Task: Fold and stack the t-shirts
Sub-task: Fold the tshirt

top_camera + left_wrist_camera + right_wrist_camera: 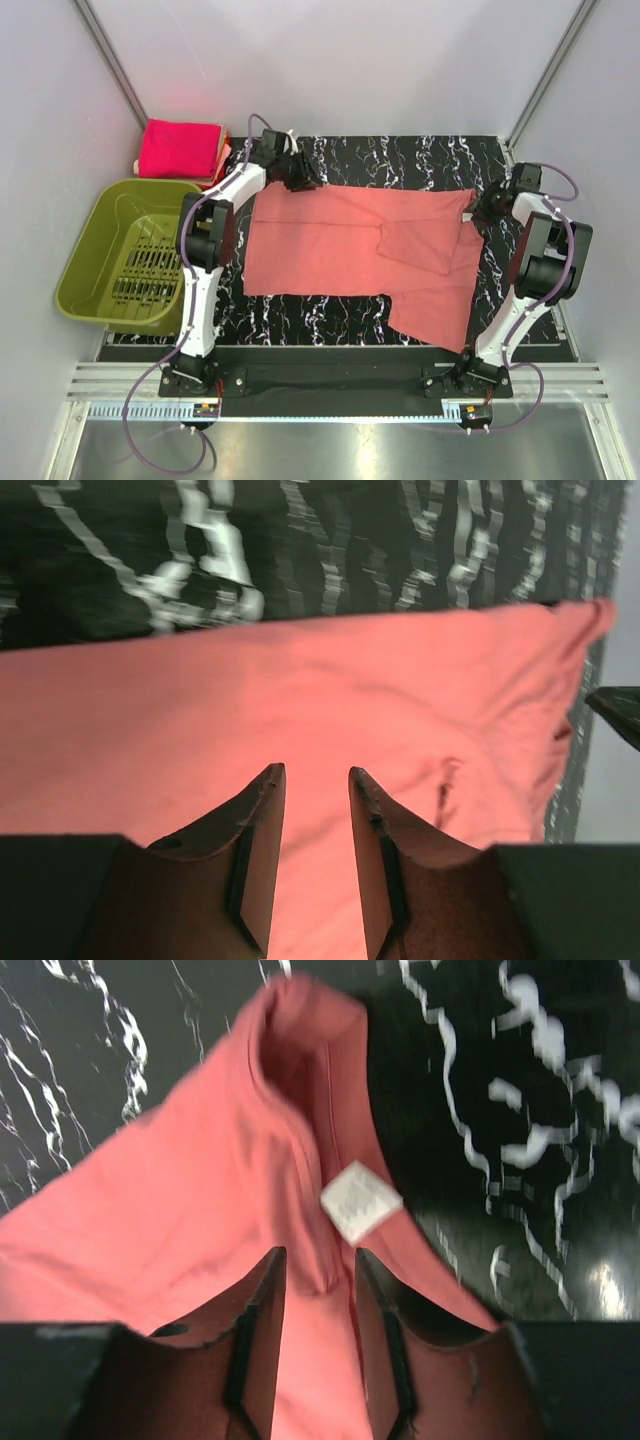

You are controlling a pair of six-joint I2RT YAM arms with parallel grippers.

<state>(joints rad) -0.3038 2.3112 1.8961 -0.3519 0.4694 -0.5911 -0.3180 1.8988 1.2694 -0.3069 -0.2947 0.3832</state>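
Observation:
A large salmon-coral t-shirt (pixel 340 245) lies spread on the black marbled table, with a flap hanging toward the front right. My left gripper (pixel 300 175) is over its far left corner. In the left wrist view the fingers (pixel 262 810) stand apart over flat cloth (pixel 300 690), and the gripper (pixel 317 772) holds nothing. My right gripper (pixel 482 205) is at the far right corner. Its jaws (pixel 320 1253) are apart, with a raised fold of the shirt (pixel 200 1180) and a white label (pixel 360 1200) just ahead. Folded magenta-pink t-shirts (pixel 180 148) are stacked at the far left.
An olive-green plastic basket (pixel 100 250) stands on the table's left end, near the left arm. Bare black marbled table (pixel 400 160) shows beyond the shirt. White walls enclose the workspace on the left, back and right.

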